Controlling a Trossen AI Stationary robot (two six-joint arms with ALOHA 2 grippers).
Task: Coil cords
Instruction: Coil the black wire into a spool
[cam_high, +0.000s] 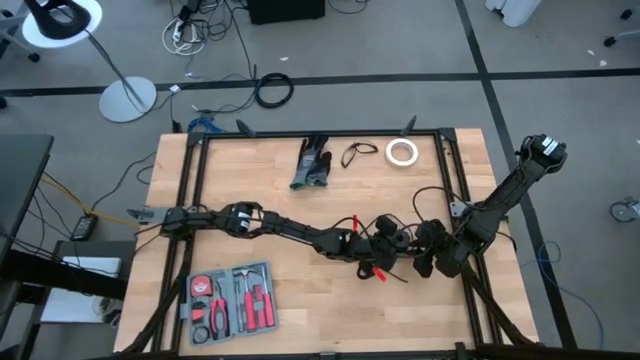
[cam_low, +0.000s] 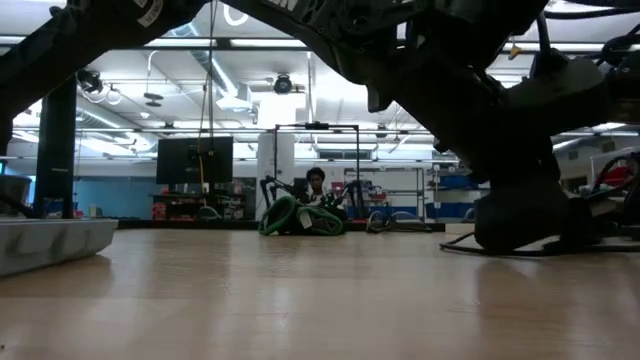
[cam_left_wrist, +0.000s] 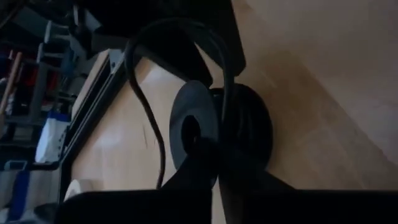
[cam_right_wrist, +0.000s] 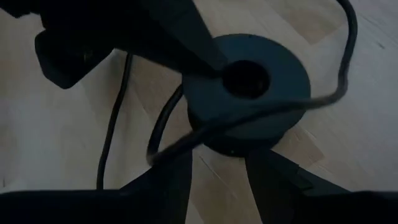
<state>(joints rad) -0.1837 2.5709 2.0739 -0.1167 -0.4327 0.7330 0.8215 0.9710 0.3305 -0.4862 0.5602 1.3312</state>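
On the pale, fine-grained wooden table (cam_high: 300, 215), framed by a black metal rail, both dark arms meet over the near right part of the top. The left gripper (cam_high: 385, 243) reaches in from the left edge; the right gripper (cam_high: 428, 250) comes in from the right rail, and the two sit just beside each other. Between them lies the cord bundle (cam_right_wrist: 249, 87), a flat, matte black round shape like a thick washer with a hole at its middle, with a thin, smooth black tail (cam_right_wrist: 339, 68) arching over it and trailing off across the wood. In the right wrist view the right arm's two dark fingers stand apart on either side of the bundle's edge, and a finger of the other arm presses on its top beside the hole. In the left wrist view the bundle (cam_left_wrist: 205, 134) stands on edge against a dark finger, but whether the left fingers pinch it cannot be told, as they are in shadow. Toward the far edge lie a pair of glasses, a white tape roll (cam_high: 402, 152) beside it, and a limp grey-green glove (cam_high: 312, 163). A grey tray (cam_high: 232, 298) of red-handled tools sits near the left front corner.
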